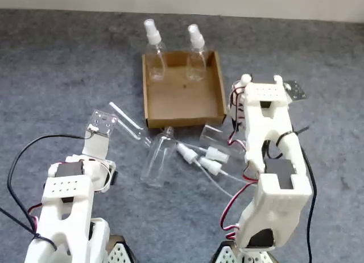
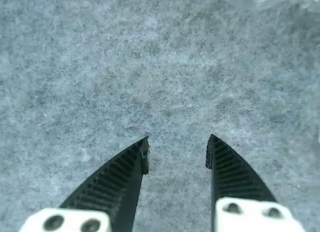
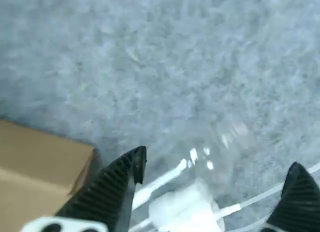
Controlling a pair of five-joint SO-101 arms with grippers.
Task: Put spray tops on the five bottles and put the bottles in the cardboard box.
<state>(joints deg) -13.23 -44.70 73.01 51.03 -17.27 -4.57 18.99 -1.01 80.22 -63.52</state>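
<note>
Lining up: right gripper (image 3: 217, 162) is hovering, jaws spread wide, over a loose spray top (image 3: 185, 209) and a clear bottle (image 3: 220, 139) lying just beside the front corner of the cardboard box (image 3: 35, 162).
Grip advice: likely best closing on the top's white head, not its thin tube, keeping it straight for the bottle neck.
Left gripper (image 2: 178, 139): pointing down at bare carpet (image 2: 150, 66), jaws partly apart, off the box's front-left.

Left arm (image 1: 68, 200) lower left, right arm (image 1: 276, 183) lower right, both blocky white; red-black cables (image 1: 232, 121); ribbed black fingers (image 2: 120, 177).
</note>
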